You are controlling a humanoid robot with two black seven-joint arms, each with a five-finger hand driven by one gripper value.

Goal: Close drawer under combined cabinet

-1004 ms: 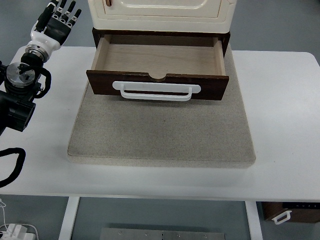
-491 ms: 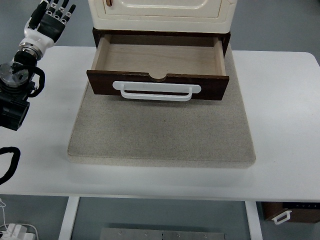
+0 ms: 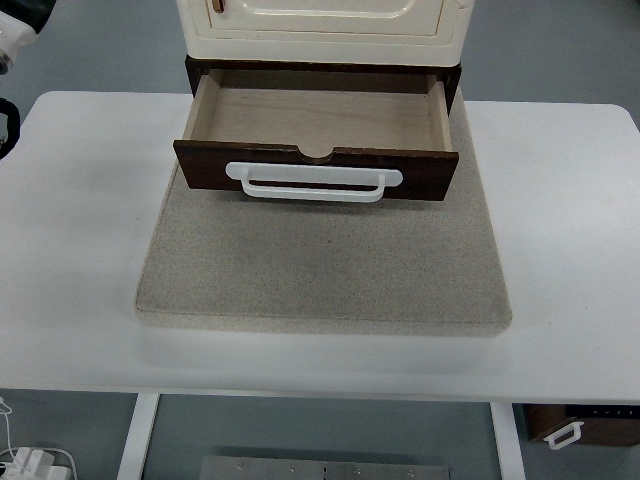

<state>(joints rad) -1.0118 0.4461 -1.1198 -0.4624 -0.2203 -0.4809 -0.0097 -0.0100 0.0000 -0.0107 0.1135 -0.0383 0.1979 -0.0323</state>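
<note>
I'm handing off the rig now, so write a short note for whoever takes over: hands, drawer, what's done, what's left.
Left hand: only a sliver of the left arm shows at the top left corner; its hand is out of view. Right hand: not in view.
Drawer: open under the cream cabinet, nothing visible inside, white handle facing the robot. The cabinet stands on a beige mat on the white table.
Done: nothing toward closing; no hand is on the drawer.
Left: bring a hand to the drawer front and push it fully in.
</note>
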